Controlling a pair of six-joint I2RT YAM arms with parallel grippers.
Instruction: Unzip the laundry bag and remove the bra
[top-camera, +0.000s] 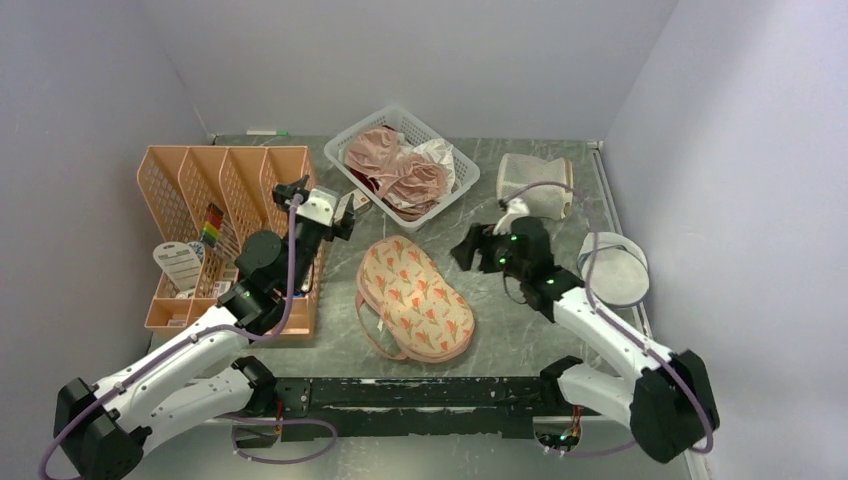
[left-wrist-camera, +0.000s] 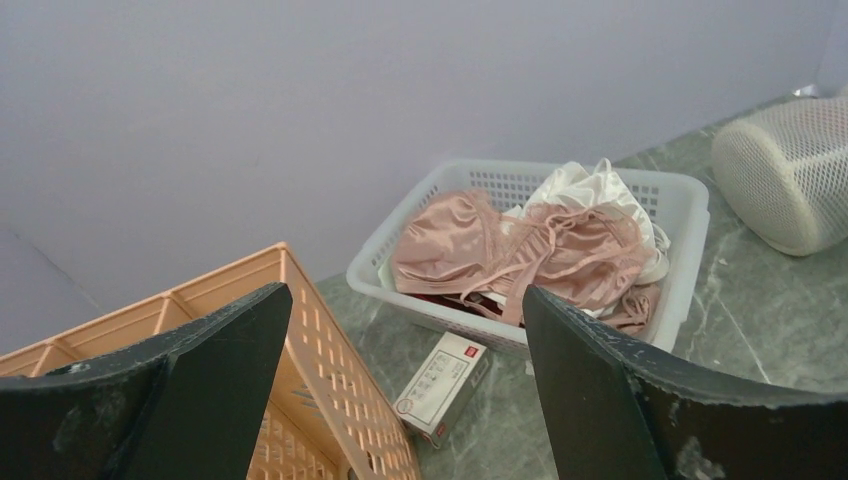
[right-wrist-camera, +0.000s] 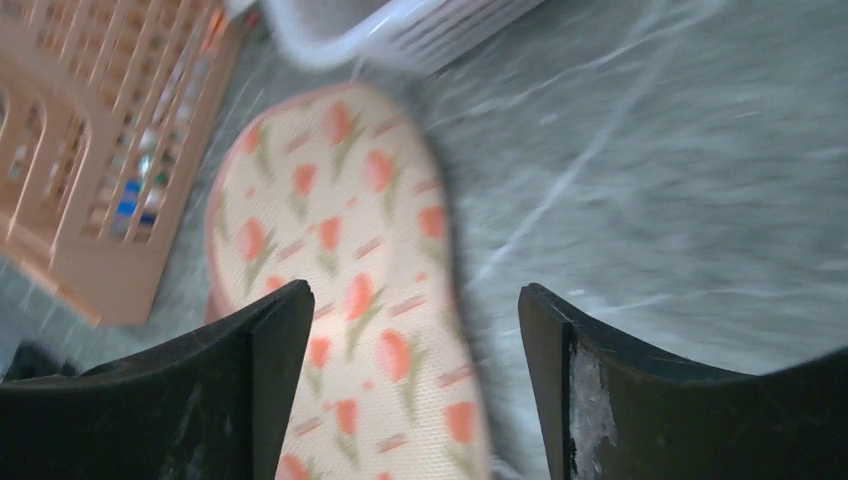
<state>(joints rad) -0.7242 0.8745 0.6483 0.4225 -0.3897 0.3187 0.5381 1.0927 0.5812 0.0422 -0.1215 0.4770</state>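
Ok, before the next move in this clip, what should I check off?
1. Left gripper open and empty: ok.
2. Right gripper open and empty: ok.
3. Laundry bag flat on the table, touched by neither arm: ok.
4. Bag zipped or unzipped: cannot tell; its edge is too small from above and blurred in the right wrist view.
5. Bra out of the bag: ok, a pink one lies in the white basket.
6. Bag emptied: cannot tell.
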